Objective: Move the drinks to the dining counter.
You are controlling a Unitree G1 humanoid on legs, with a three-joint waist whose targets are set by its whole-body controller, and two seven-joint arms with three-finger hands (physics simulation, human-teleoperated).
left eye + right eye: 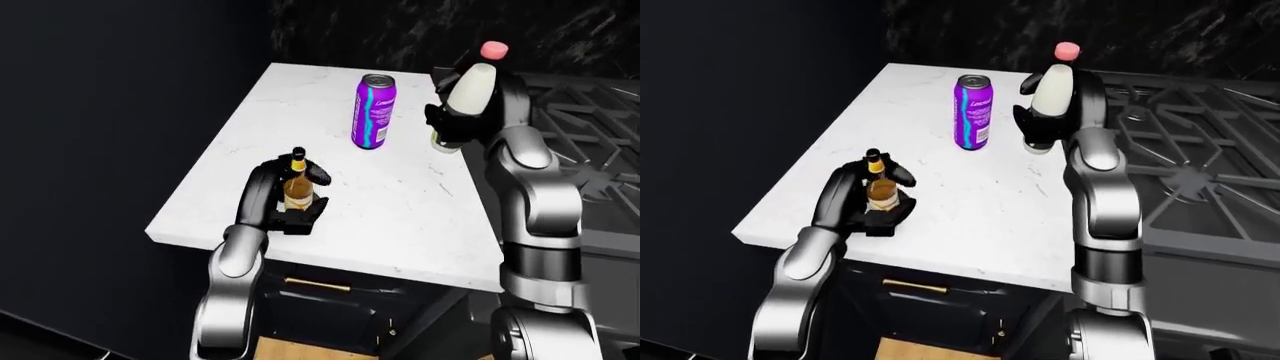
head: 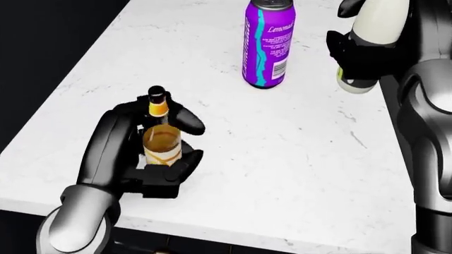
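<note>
While upright, bottle (image 2: 161, 138) gripped by fingers (image 2: 185, 120).

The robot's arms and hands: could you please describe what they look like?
Both arms have glossy silver-grey rounded shells with black joints. The left hand and right hand are matte black, each with thick, blunt, segmented fingers. No cables, sleeves or markings are visible.

- The white table (image 2: 297, 153) is evenly and brightly lit, while its surroundings are left nearly black.
- Only faint, soft shadows are cast.
- Dull highlights are seen on the black fingers (image 2: 185, 120).
- Sharp, undistorted renders are shown throughout.
</note>
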